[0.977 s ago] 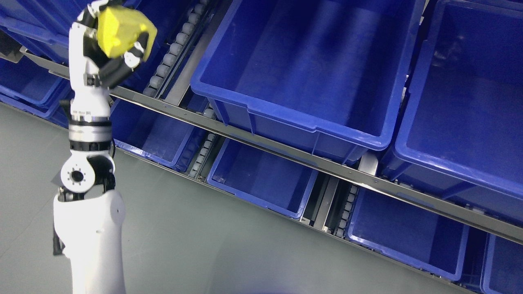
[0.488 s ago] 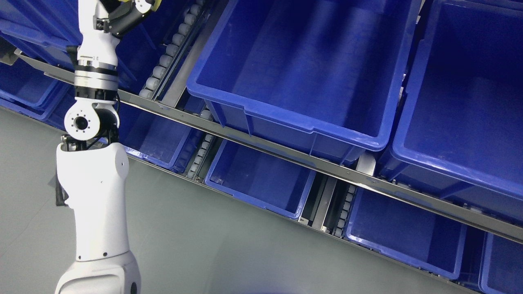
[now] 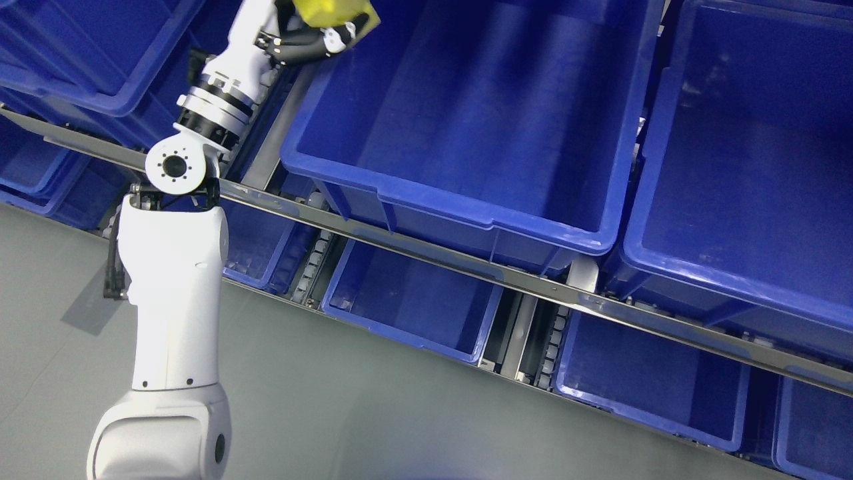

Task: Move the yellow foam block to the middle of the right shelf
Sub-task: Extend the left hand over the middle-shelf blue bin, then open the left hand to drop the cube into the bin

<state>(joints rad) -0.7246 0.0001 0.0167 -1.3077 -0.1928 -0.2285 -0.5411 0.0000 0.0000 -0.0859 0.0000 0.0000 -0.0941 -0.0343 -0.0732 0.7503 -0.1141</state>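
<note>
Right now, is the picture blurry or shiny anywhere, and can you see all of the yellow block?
In the head view the picture is mostly sharp; soft glare streaks the floor of the big bin, and the arm throws a dim shadow on the grey floor. The block in the left hand is cut off by the top edge, so only part shows.

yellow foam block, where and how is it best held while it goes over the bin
Judging by this view, keep the grip it has: the left robot hand wraps the foam block from below and the left, dark fingers curled under its lower faces. The block's top is cut off by the picture edge, so only its underside shows. That leaves the side toward the big bin clear for release.
</note>
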